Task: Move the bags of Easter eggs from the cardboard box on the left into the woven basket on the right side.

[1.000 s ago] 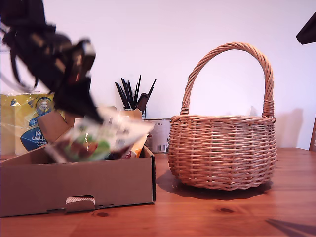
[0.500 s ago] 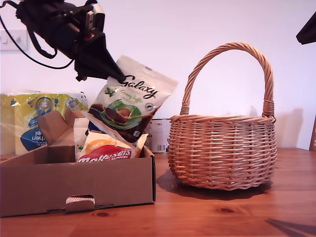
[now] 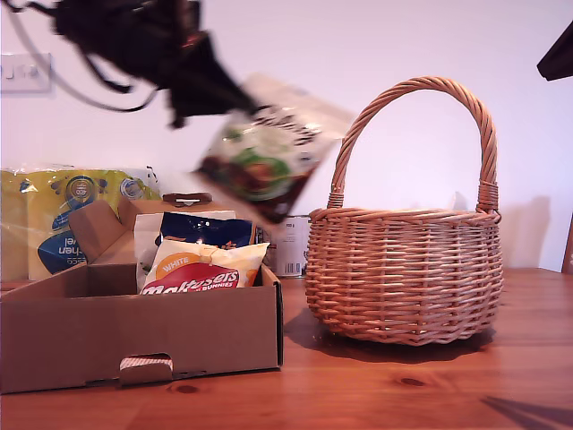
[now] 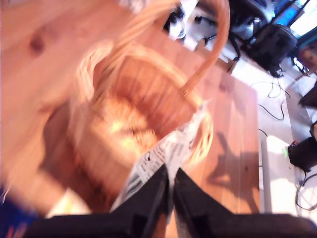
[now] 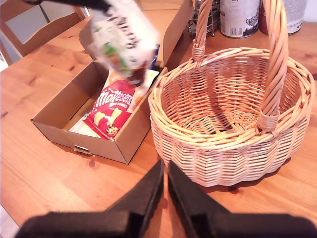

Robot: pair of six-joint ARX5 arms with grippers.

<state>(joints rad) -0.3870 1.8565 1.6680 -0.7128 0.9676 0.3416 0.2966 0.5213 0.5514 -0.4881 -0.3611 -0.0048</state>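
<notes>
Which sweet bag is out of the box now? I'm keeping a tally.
The Galaxy bag, hanging from my first hand beside the woven basket's handle. The Maltesers bag and the dark blue bag stand in the cardboard box.

My first gripper (image 4: 169,191) has matte black fingers (image 4: 148,198) tapering to thin, wedge-like tips. Its arm (image 3: 134,40) is bulky and black, trailing thin black cables. My second gripper (image 5: 165,191) looks identical.

galaxy bag (image 3: 269,148) in my first pincer (image 4: 171,186), now nearer the woven basket (image 3: 403,273)
</notes>
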